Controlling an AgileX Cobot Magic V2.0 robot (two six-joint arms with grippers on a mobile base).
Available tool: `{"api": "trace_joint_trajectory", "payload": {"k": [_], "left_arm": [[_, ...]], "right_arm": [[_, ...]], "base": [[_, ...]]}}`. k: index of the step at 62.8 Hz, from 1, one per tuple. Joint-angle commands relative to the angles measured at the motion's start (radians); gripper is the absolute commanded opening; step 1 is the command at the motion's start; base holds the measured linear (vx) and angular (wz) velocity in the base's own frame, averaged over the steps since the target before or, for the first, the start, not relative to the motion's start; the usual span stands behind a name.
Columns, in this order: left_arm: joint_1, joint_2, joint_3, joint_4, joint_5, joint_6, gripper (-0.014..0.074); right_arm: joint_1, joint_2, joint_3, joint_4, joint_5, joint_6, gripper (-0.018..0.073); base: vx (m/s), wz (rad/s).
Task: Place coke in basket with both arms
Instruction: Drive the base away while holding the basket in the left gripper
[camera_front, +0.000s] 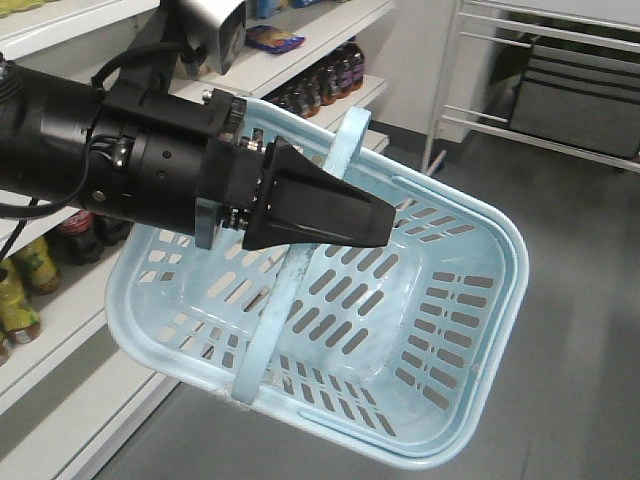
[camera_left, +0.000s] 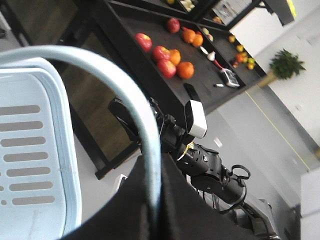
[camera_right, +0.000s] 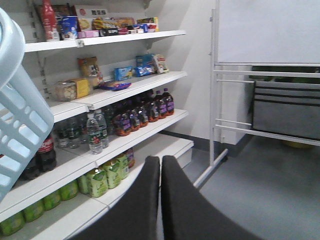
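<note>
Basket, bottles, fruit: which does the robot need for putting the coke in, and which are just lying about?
In the job: basket, its handle in the left gripper; right gripper, shut and empty; red-wrapped coke on the shelf.
Just lying about: water bottles; green drink bottles; snack boxes; fruit; potted plant.

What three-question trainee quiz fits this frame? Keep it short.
1. True or false: the basket hangs level.
2. Pick one. The left tool is shut on: A) the basket's handle; B) the basket's rim; C) nothing.
3. Short answer: what state is the right tool in, and does it hold anything?

Key:
1. False. It is tilted.
2. A.
3. Shut, holding nothing.
</note>
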Motion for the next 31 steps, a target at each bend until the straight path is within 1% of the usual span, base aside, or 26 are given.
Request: {"api": "trace_joint_trajectory", "payload": {"k": [1, 15, 31], "left_arm": [[-0.004, -0.041, -0.025, -0.088, -0.019, 0.01, -0.0006], [-0.004, -0.041, -0.025, -0.088, -0.019, 0.01, -0.0006], [-0.004, -0.041, -0.025, -0.088, -0.019, 0.01, -0.0006]], "right_arm": [[-0.006, -0.013, 0.008, -0.008, -0.073, -0.002, -0.0005], [-0.006, -0.013, 0.008, -0.008, -0.073, -0.002, -0.0005], [-0.006, -0.013, 0.008, -0.008, -0.073, -0.002, -0.0005]], "base": [[0.0, -0.53], [0.0, -0.47], [0.0, -0.36]]}}
